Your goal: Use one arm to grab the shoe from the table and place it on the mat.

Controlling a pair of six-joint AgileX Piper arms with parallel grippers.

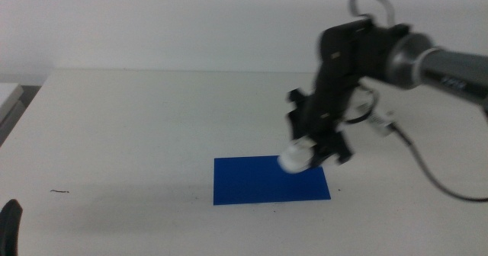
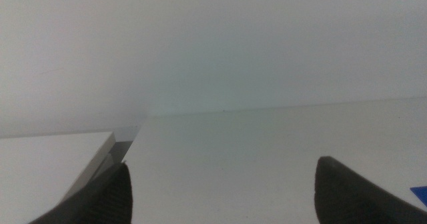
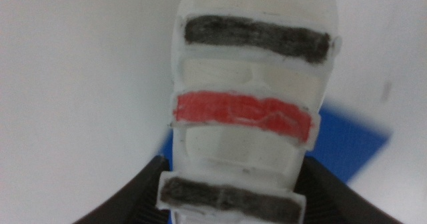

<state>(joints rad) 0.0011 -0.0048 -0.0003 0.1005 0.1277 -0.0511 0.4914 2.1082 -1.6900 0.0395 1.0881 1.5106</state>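
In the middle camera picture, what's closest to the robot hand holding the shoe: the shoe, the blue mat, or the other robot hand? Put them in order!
Starting from the right gripper:
1. The shoe, clamped between its jaws, over the mat's far right corner.
2. The mat, lying just beneath and toward the front.
3. The left gripper, waiting far off at the picture's bottom left edge.

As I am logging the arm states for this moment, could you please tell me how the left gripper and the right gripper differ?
The right gripper is shut on the shoe above the far right part of the mat; the left gripper is open and holds nothing. The right gripper reaches well over the table; the left gripper waits at the near left edge. Both have two dark jaws.
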